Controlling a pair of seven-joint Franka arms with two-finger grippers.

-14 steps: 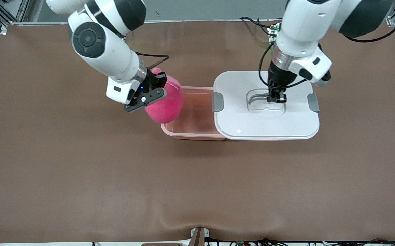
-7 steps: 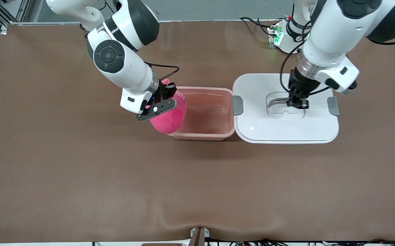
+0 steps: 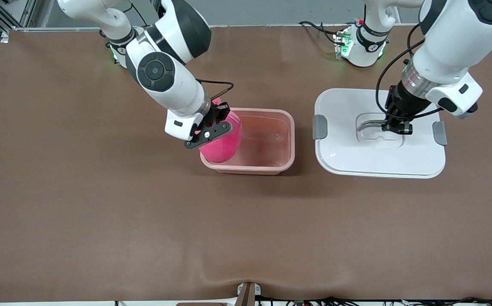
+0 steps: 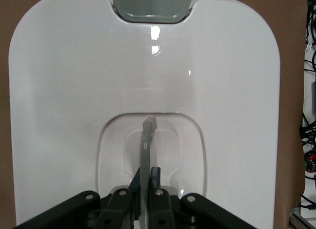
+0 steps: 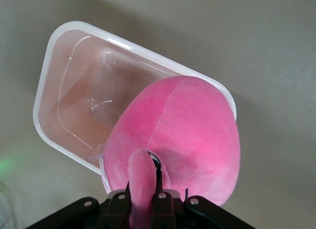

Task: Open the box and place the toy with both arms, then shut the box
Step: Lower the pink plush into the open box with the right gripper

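Note:
The box's translucent pink base (image 3: 267, 168) stands open on the brown table, its white rim (image 5: 54, 81) showing in the right wrist view. My right gripper (image 3: 218, 117) is shut on a nub of the hot-pink plush toy (image 3: 224, 142). The toy (image 5: 182, 135) hangs at the box's end toward the right arm, its lower part dipping inside the rim. My left gripper (image 3: 396, 127) is shut on the clear centre handle (image 4: 146, 140) of the white lid (image 3: 343, 148). It holds the lid level beside the box, toward the left arm's end. The toy's eyes are hidden.
Grey clips (image 3: 319, 126) (image 3: 439, 133) sit on the lid's two short ends. A narrow strip of bare table separates lid and box. Both arm bases (image 3: 362, 44) (image 3: 120, 51) stand at the table's edge farthest from the front camera, with cables there.
The left gripper has carried the lid off the box toward the left arm's end. The right gripper has brought the toy sideways over the box's end and lower.

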